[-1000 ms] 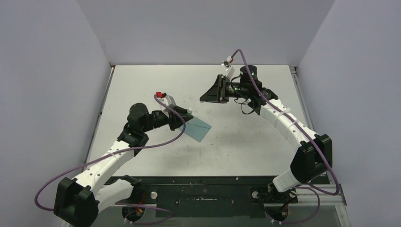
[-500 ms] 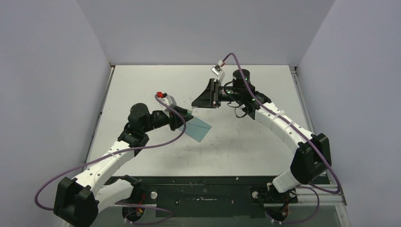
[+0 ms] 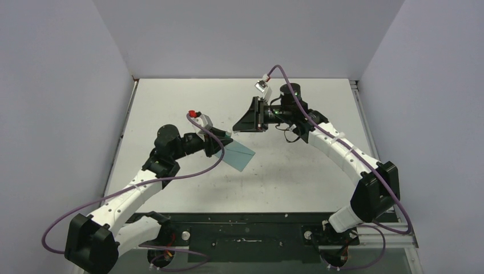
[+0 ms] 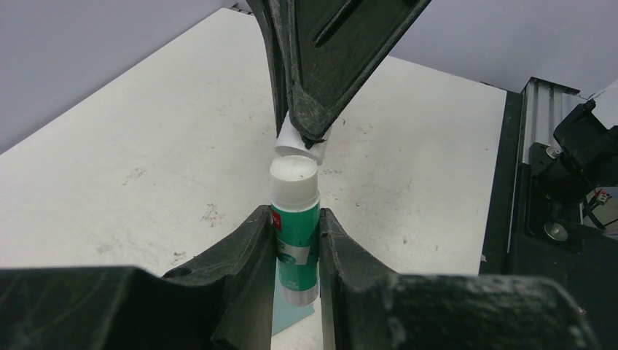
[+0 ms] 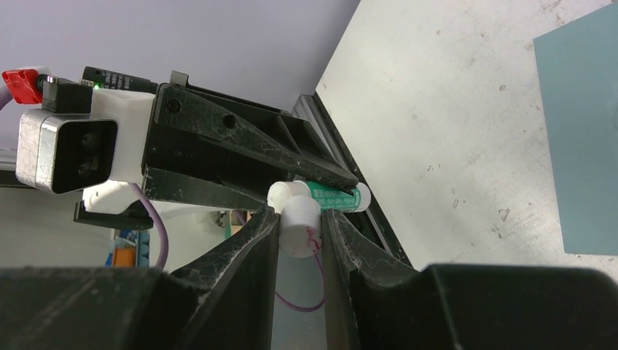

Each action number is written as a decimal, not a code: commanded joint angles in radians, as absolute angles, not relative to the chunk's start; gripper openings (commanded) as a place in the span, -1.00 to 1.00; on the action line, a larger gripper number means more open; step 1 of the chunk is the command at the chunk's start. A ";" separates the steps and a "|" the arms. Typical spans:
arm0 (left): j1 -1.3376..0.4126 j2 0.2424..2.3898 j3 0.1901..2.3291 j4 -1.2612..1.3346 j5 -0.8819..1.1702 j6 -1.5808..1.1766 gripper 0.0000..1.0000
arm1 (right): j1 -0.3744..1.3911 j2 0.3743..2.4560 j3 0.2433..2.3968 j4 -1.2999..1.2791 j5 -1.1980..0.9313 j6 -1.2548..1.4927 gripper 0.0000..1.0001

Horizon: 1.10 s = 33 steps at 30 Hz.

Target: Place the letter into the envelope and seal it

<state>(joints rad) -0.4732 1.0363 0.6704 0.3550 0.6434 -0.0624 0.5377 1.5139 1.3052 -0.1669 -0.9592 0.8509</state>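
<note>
Left gripper (image 3: 222, 140): centre-left of the top view. Its fingers are pressed onto a white glue stick with a green label (image 4: 295, 244), pinching the lower body. The stick's bare white tip points toward the right gripper.
Envelope: a flat, muted teal paper envelope (image 3: 242, 156) lies on the white table (image 3: 297, 171), just right of the left gripper and partly beneath it. One corner shows below the glue stick in the left wrist view.
Envelope contents: cannot tell from outside.
Right gripper (image 3: 234, 129): just above centre in the top view. Its fingers are closed on a small round white cap (image 5: 300, 227), pinching its sides.
Cap to stick: the white cap sits right at the tip of the glue stick, tilted off its line. Whether they touch cannot be told.
Left edge: the table's edge runs close along the grey side wall (image 3: 63, 114), and the left arm lies near it.
Middle: bare table surface shows between the envelope and the right arm, and along the far side toward the upper frame.
Right edge: a metal rail (image 3: 358, 97) borders the table, with the right arm inside it.
Near edge: a black base plate (image 3: 245, 228) spans the bottom of the frame between the arm bases.
</note>
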 commanded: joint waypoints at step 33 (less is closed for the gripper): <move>-0.500 1.046 0.713 0.337 0.580 -0.005 -1.00 | 0.545 1.448 1.393 -0.270 -0.875 0.744 -0.89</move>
<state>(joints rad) -0.4953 1.0660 0.6815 0.3237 0.6029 -0.0200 0.5541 1.5070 1.3540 -0.2497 -0.9127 0.7811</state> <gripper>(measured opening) 0.209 0.249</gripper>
